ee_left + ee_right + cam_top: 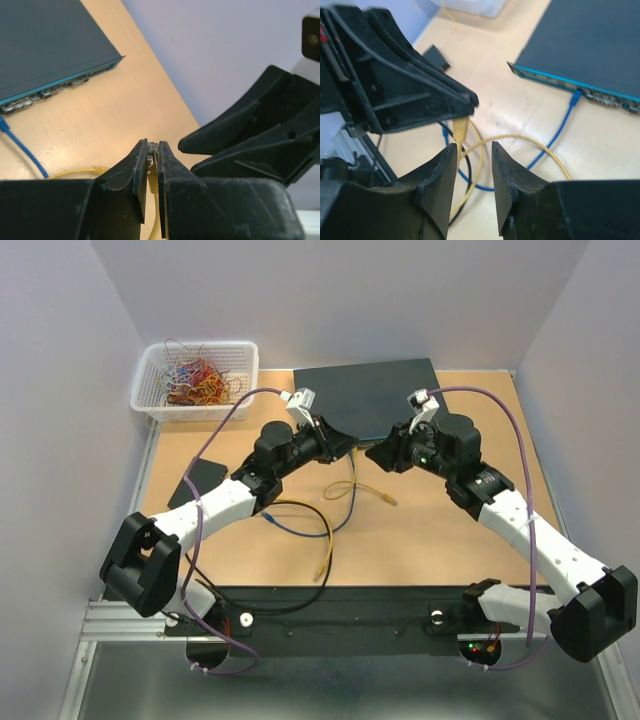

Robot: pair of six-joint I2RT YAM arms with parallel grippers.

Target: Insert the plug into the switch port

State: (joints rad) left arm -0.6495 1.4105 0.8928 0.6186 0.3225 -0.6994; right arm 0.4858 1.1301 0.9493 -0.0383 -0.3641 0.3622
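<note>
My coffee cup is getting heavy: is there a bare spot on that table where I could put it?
Bare wood lies between the yellow cable loops and the right arm, and between the basket and the black block. In front of the switch it is crowded: the left gripper and right gripper meet, with the blue cable looping below.

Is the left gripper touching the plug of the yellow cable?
Touching. The left wrist view shows the left gripper shut on the plug, with no gap on either side.
</note>
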